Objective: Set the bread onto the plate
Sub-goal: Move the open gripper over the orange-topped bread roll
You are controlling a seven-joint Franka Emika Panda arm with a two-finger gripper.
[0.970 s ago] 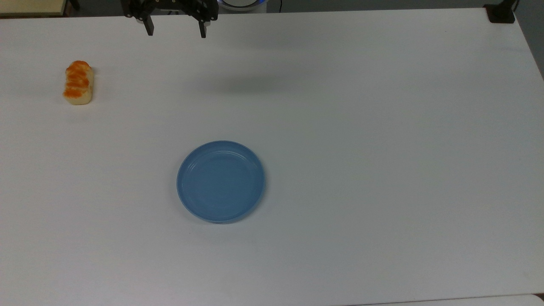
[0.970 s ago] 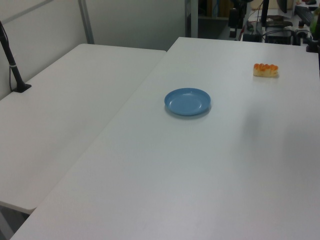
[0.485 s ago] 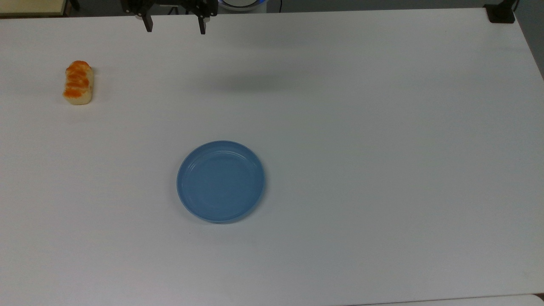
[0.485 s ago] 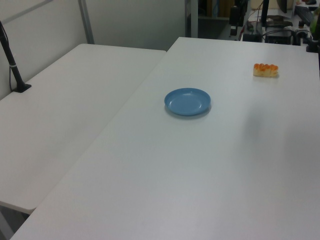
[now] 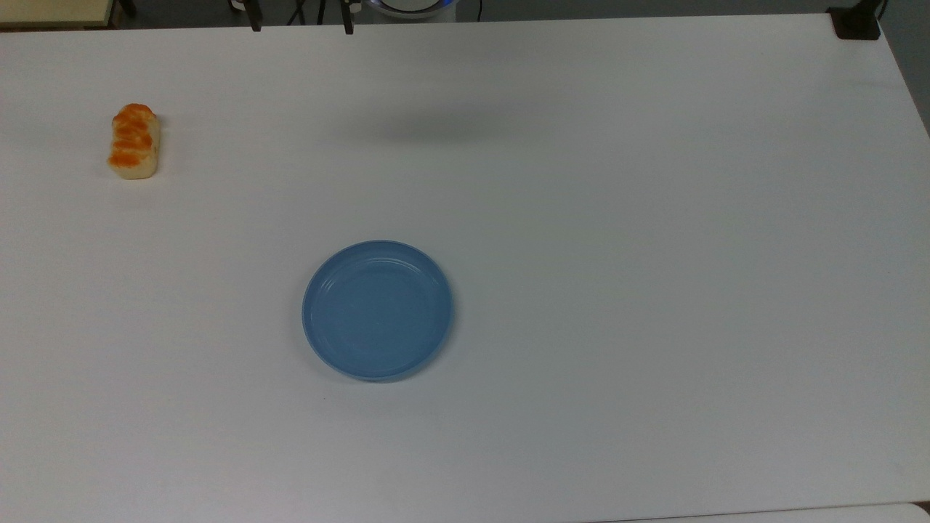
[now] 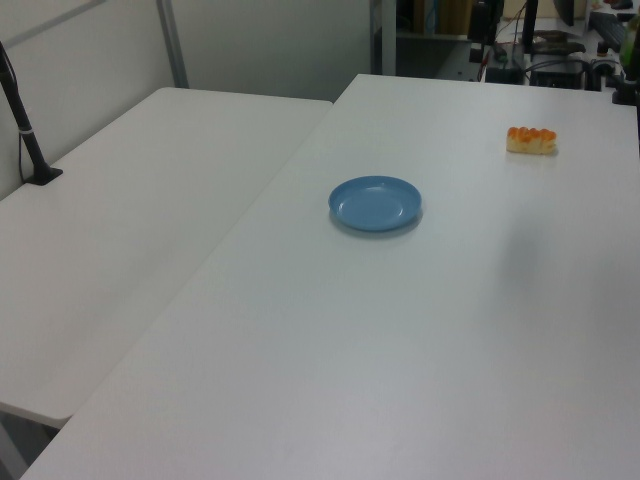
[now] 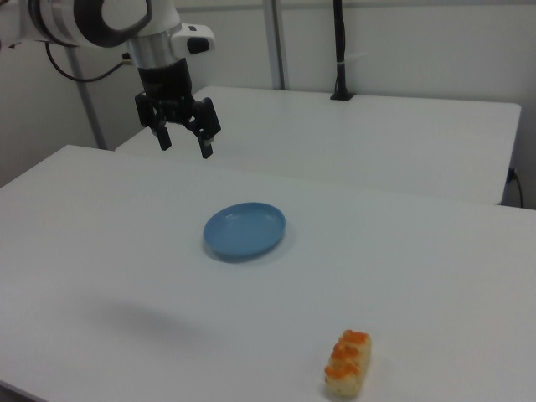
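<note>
A bread loaf [image 5: 134,142] lies well apart from an empty blue plate [image 5: 377,310] while the gripper [image 7: 184,143] hangs high, fingers spread.

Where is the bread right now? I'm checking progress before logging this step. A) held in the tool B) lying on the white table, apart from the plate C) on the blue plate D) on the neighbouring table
B: the bread lies on the white table well away from the plate, which holds nothing, while the tool hangs open in the air with nothing between its fingers.
</note>
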